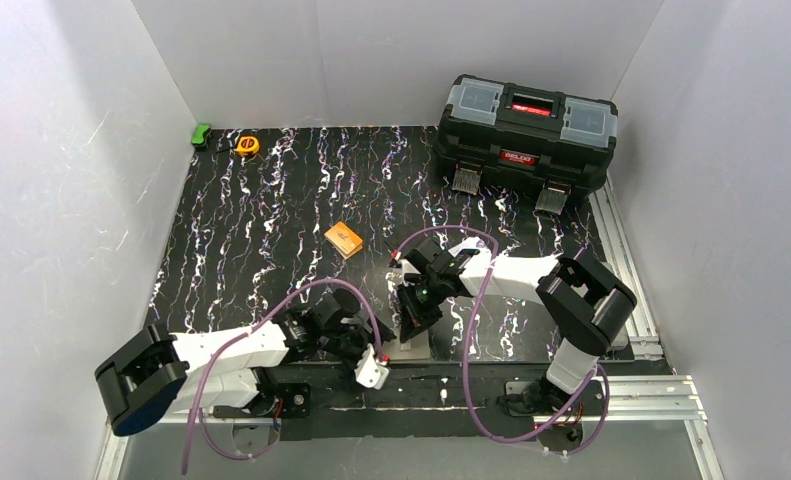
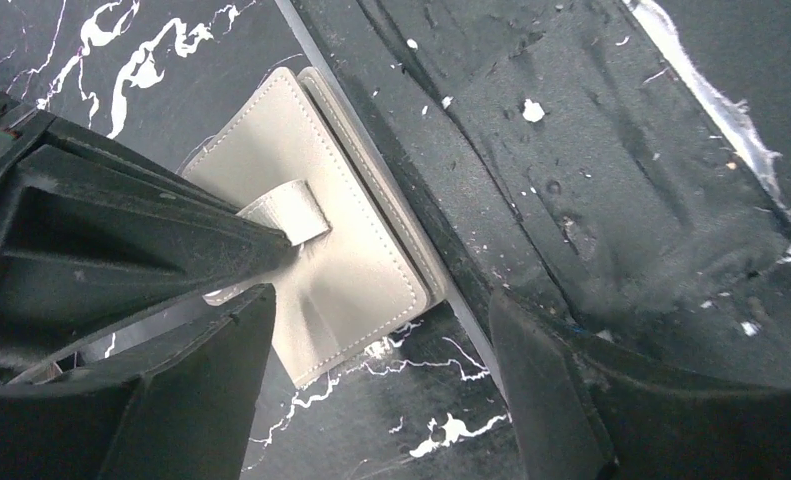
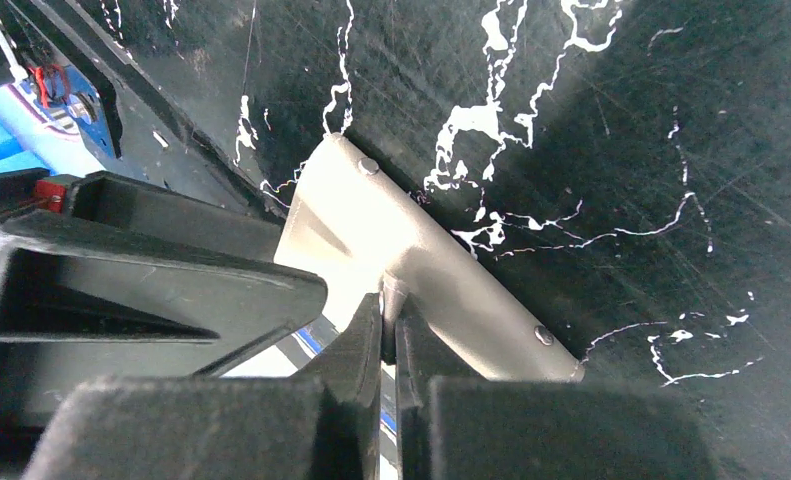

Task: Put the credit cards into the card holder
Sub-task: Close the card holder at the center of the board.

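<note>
The right gripper point(image 3: 391, 310) is clenched on the card holder point(image 3: 371, 220), its two fingers pressed flat together over a thin fold of the taupe material. From the left wrist its dark tip meets the holder's snap tab point(image 2: 293, 214), though how much of the tab it covers is hidden by the fingers. The left gripper point(image 2: 381, 310) is released. Its jaws stand wide apart with one corner of the holder between them, and neither finger visibly touches it.

The card holder lies closed on the black marbled table point(image 1: 271, 230), at the near edge between the two arm bases, with its long side against a scuffed dark ledge point(image 2: 591, 170). From above only a pale sliver of it shows point(image 1: 416, 347), and the right gripper covers the rest. Its pockets are out of sight in every view.

In the right wrist view a pale strip point(image 3: 306, 352) with a blue line peeks out beneath the holder, but too little of it shows to say what it is.

Farther out, a small orange block point(image 1: 344, 238) sits mid-table. A black toolbox point(image 1: 526, 130) stands at the far right. A yellow tape measure point(image 1: 247, 145) and a small green object point(image 1: 201, 135) lie in the far left corner, too small to make out in detail.
</note>
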`<action>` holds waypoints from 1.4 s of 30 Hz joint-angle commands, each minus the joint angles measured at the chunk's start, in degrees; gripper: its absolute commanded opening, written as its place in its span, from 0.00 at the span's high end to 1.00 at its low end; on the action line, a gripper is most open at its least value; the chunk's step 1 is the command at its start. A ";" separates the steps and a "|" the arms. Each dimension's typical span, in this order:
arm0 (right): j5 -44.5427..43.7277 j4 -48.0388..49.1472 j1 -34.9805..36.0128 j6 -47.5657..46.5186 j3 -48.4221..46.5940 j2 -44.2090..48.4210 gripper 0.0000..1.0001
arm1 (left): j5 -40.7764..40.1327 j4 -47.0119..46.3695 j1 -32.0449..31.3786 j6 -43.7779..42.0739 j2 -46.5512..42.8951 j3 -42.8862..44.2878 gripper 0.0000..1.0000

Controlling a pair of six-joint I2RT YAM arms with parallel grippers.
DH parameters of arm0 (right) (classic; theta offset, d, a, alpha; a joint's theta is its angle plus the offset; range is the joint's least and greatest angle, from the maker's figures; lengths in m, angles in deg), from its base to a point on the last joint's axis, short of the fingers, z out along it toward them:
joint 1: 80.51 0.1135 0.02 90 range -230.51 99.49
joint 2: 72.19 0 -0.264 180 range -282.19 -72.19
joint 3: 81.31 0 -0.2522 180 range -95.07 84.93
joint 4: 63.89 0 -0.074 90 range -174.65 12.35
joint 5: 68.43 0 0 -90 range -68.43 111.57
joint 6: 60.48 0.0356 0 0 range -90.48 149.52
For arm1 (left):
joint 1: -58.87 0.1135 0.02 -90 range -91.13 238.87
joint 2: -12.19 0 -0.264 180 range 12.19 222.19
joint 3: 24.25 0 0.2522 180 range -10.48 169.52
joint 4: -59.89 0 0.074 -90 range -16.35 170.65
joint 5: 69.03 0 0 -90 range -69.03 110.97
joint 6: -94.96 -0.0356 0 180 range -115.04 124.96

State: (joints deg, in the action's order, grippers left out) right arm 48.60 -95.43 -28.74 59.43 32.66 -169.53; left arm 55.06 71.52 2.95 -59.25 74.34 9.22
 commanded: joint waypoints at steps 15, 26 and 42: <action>2.75 -2.79 0.36 -3.34 1.46 0.14 0.99 | -18.81 -18.62 -6.93 2.92 5.98 3.07 0.74; 0.23 -7.01 -2.67 -3.35 -4.54 5.14 0.60 | -19.59 -3.12 -0.88 16.78 1.85 16.32 1.00; -0.27 -6.96 -11.60 -2.99 -0.92 13.01 0.20 | 4.57 15.64 11.89 29.75 10.46 27.17 1.00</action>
State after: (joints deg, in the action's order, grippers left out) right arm 48.16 -102.16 -40.28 56.33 29.67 -156.65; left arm 51.65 81.47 14.88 -30.26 81.01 36.43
